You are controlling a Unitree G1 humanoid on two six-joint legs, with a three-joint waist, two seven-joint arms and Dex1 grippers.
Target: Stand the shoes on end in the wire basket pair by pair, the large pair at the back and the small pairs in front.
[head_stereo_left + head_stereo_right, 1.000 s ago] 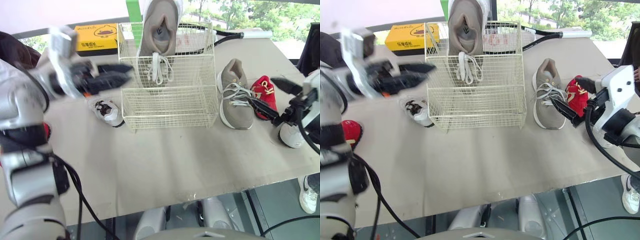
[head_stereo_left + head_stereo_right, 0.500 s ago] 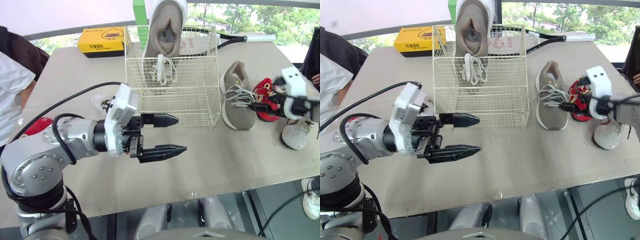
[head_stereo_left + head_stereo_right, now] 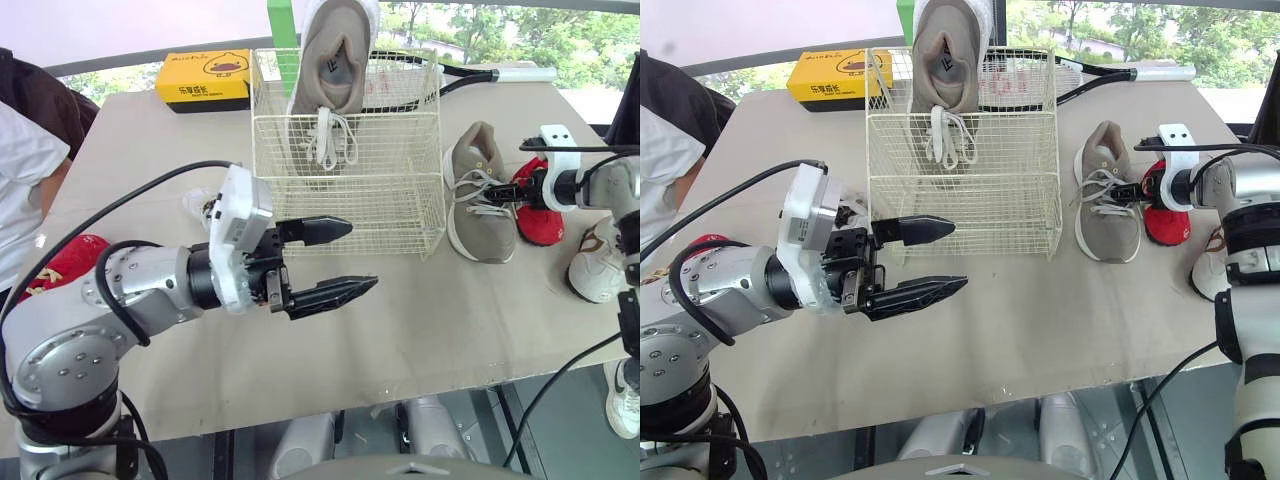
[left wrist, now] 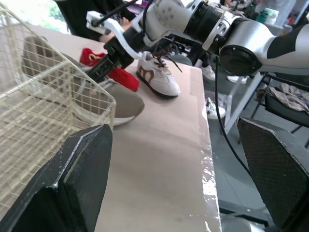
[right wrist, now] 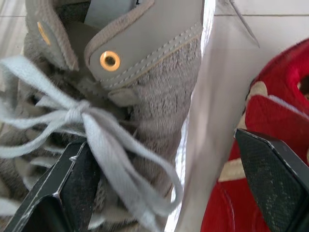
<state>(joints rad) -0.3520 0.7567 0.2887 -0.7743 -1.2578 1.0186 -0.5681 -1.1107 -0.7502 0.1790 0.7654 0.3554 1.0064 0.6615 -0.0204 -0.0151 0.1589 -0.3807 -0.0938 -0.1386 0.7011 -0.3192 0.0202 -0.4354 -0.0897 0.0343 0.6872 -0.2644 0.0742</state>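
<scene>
While the left end effector (image 3: 360, 257) hovers spread before the wire basket (image 3: 345, 200), the right end effector (image 5: 159, 140) gapes between tan shoe (image 5: 154, 87) and red shoe (image 5: 280, 111).

Grey shoe (image 3: 330, 60) upright in basket (image 3: 350, 205), mate (image 3: 478, 200) outside R.

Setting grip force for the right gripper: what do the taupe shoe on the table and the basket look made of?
The taupe shoe: fuzzy knit-like fabric upper, a smooth stitched leather-look panel with a brass-coloured eyelet, flat woven laces; likely soft. The basket: thin wire grid with a cream coating, probably metal.
</scene>
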